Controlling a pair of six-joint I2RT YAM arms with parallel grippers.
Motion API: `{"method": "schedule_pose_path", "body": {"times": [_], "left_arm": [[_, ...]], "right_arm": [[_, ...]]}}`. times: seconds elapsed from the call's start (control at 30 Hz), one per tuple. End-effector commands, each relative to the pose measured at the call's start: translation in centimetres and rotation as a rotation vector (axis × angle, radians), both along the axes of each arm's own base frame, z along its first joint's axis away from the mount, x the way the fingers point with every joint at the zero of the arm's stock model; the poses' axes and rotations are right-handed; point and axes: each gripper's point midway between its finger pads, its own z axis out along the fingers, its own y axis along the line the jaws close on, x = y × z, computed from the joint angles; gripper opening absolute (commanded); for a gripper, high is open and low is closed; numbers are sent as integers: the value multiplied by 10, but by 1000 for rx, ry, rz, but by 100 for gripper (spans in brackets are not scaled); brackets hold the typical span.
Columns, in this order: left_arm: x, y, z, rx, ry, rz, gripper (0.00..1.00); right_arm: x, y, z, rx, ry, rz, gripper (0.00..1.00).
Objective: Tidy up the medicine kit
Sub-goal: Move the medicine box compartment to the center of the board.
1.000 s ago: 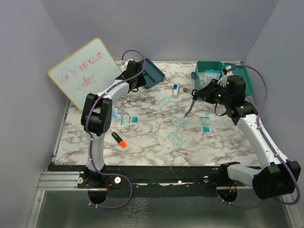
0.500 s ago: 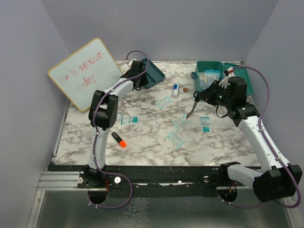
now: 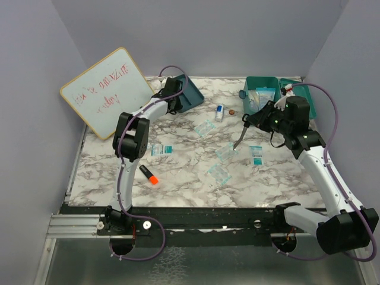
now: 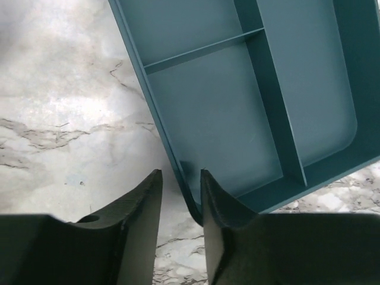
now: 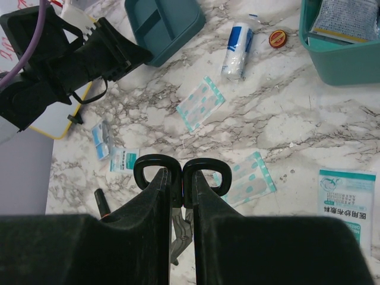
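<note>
The medicine kit is a teal box at the back right, lid open, with packets inside. My right gripper hovers in front of it, shut on the black handles of a pair of scissors whose blades hang down. My left gripper is at the back, at a flat teal divided tray. Its jaws straddle the tray's near rim. One finger is inside the tray and the other outside, with a gap showing beside the rim.
Loose on the marble table: a small white-blue bottle, a red tin, plaster strips, sachets and an orange marker. A whiteboard leans at the back left.
My left arm has swung its elbow right, and its jaws have narrowed around the tray rim. The right gripper with the scissors has barely shifted.
</note>
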Motion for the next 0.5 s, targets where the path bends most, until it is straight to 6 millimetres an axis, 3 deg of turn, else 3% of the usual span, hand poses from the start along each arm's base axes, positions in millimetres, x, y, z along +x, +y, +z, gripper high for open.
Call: {"method": "schedule_pose_path", "body": {"times": [0.0,0.47], "left_arm": [[-14,17,-1,104,42,-1,29],[-56,43,12,222,77,-56,15]], "right_arm": [[-3,0,-1,-16,-1,3,1],[7,10,6,15,-33,44,1]]}}
